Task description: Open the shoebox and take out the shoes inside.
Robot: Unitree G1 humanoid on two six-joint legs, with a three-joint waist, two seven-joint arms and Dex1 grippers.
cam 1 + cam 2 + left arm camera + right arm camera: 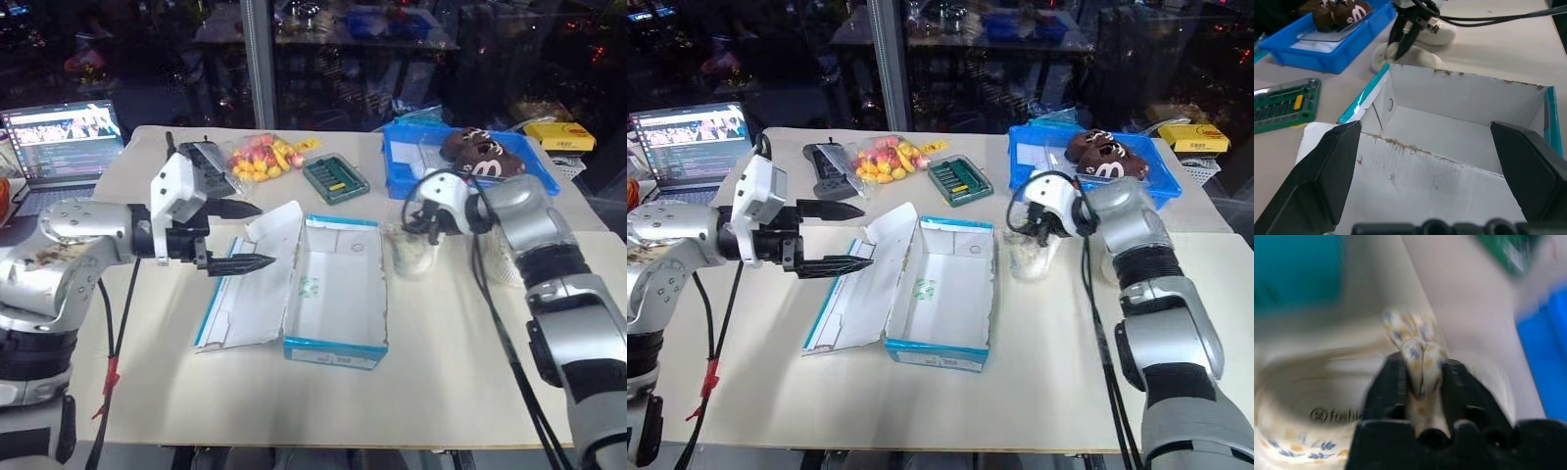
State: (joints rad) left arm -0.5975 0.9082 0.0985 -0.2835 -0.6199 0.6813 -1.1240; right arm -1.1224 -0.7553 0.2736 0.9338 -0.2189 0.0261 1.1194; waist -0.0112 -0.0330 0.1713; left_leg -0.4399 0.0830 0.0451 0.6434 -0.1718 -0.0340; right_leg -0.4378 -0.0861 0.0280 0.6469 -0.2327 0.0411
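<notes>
Cream knit, speckled — the shoes (411,250) are out of the shoebox (338,294), sitting on the table (441,392) just beside the box's 3 o'clock side. The box is mid-table, lid flopped flat toward 9 o'clock, white inside with nothing in it.

The right gripper (1421,382) is pinching the bow on one shoe between its fingers. The left gripper (245,235) hangs over the lid, jaws spread wide, holding nothing.

Risk, as I see it: that pinch is only on a thin bit of fabric, so a quick move could let the shoe slip or drag its mate off toward the table edge.

Up at 1 o'clock, the blue tray (402,166) holds dark brown shoes (480,155) — not ours.
</notes>
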